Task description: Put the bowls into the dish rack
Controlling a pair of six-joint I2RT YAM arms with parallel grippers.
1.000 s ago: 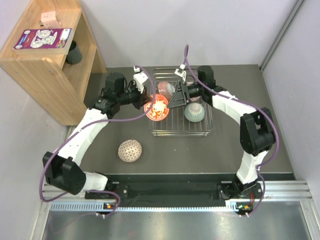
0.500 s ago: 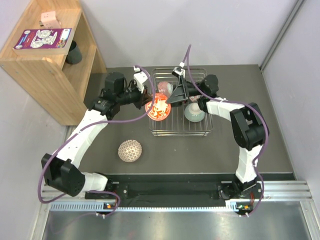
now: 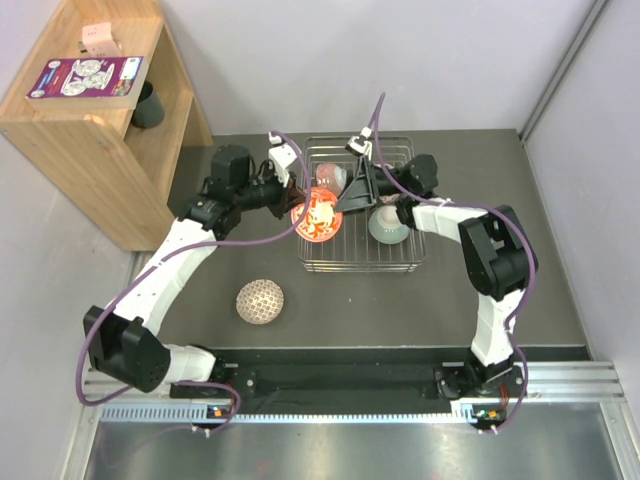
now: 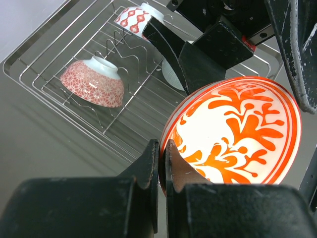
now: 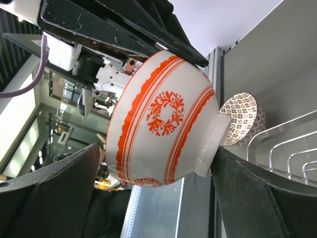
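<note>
Being held over dish rack: red-orange floral bowl, rim being pinched by left gripper; right gripper straddling it, grip unclear. Mint bowl already racked; mesh bowl waiting on table.

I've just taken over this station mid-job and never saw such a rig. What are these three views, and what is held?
Two robot arms are bolted at the near edge of a dark table. One picture looks down from above; the other two come from each wrist's camera. The left gripper pinches the rim of a white bowl with red-orange floral pattern, above the silver wire dish rack. The right gripper straddles that bowl; whether it grips, I cannot tell. In the rack sit a mint green bowl, a pink-red patterned bowl and a red-diamond patterned bowl. A beige-brown mesh-patterned bowl lies on the table.
</note>
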